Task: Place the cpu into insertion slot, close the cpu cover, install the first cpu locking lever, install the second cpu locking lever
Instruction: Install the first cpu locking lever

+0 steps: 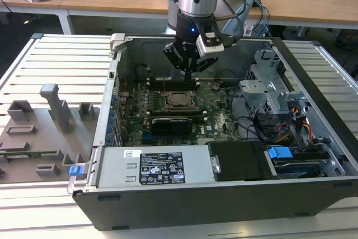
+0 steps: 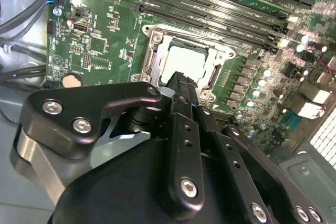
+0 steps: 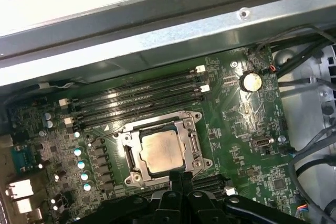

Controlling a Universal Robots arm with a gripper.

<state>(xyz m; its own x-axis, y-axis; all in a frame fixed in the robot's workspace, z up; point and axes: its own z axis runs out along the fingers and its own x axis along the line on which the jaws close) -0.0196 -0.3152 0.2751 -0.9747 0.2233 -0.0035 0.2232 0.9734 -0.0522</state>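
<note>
Beside the cpu cover (image 3: 157, 127) edge, jaws together (cpu (image 3: 161, 152) seated).

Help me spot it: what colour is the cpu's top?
Pale silver-grey; the cpu shows best in the first wrist view.

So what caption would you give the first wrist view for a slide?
Shut fingers hover near the cpu, which lies seated with the cover down around it.
</note>
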